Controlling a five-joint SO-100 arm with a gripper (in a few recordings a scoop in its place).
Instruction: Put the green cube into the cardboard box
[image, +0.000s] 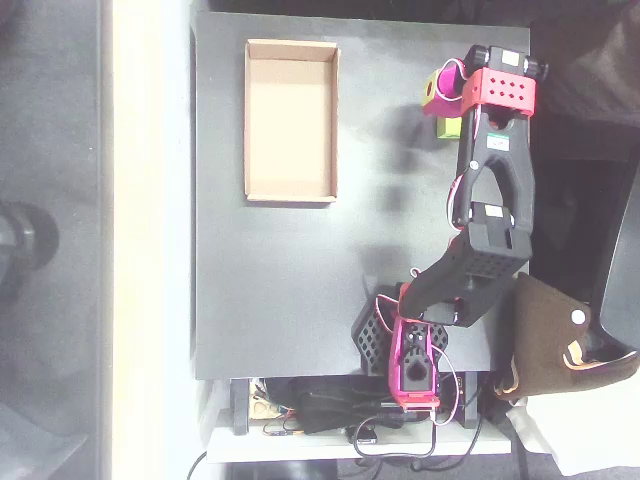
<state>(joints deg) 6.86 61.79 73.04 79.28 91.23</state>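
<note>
Overhead view: cube (451, 128) sits near the tabletop's (280, 290) top-right corner, right beneath the end effector (447, 100), whose grip I cannot tell. Box (291, 194) lies empty toward the top-left, well apart. Lifting, carrying and dropping seem left.

Small lime green cube (451, 128) at the table's far right; shallow tan cardboard box (291, 192) well apart, left.

Overhead cam, straight down, far off, whole table (300, 330), arm base at bottom
</note>
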